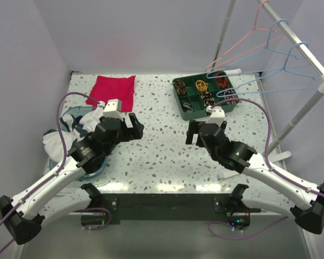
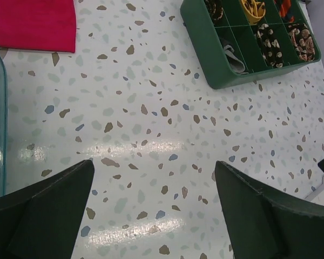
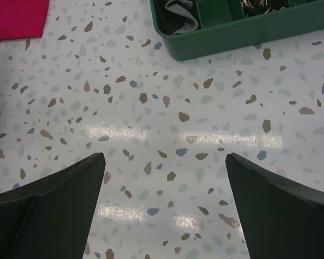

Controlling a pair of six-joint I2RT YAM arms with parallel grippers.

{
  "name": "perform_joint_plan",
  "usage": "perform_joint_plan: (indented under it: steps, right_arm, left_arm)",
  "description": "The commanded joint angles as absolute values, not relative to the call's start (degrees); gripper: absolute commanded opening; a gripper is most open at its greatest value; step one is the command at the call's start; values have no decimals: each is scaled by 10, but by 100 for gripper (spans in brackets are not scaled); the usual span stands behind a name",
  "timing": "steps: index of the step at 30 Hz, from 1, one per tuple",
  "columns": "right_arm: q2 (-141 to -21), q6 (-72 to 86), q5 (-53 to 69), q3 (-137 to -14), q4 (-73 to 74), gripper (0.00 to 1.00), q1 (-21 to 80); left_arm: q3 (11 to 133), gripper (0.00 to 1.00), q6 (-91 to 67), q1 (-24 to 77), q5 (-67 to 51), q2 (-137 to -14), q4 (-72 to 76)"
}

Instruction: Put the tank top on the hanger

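Start step: nothing picked up yet.
Left gripper (image 1: 134,127): fingers wide apart, empty, over bare table (image 1: 162,108).
Right gripper (image 1: 193,132): same, near green tray (image 1: 184,115).
Tank top (image 1: 78,121): bunched in teal basket (image 1: 92,171), far left, under left arm.
Hanger (image 1: 259,76): up on rail (image 1: 308,52), far right.
Next, likely: left grabs shirt, right fetches hanger.

Mid desk (image 1: 162,156) free; green tray (image 1: 177,100) blocks far right, red cloth (image 1: 114,89) far left, tank top (image 1: 85,123) heaped left edge, rack pole (image 1: 308,54) right.
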State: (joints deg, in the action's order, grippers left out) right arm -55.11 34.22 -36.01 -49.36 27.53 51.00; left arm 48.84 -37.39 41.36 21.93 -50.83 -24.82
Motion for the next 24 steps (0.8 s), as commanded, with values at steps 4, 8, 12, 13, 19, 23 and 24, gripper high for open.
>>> perform_joint_plan:
  steps: [4,8,12,13,19,23,24]
  right_arm:
    - [-548,337,-366,-491,263,99,512]
    - [-550,340,-366,-490,262,99,512]
    - [-557,338,-362,-494,265,99,512]
    - [-557,338,-363,-496,267,99,512]
    - [-553,333,-346,-476,247,98,512]
    - [-581,329,-333,-494,239,99,512]
    - [-587,329,-331,-498,242,99,512]
  left_arm:
    - [515,100,-421,411,267,-513,-271]
    - [547,100,-454,412,305,-527,-312]
    - [587,100,-503,412,345,-562,-371]
    - [610,100,-517,412,375,-571,-415]
    - [674,100,-590,353,419,-606,-554]
    - [649,97,-572,249,410,-584,-545]
    - [647,94,-581,237,418,-583,-550]
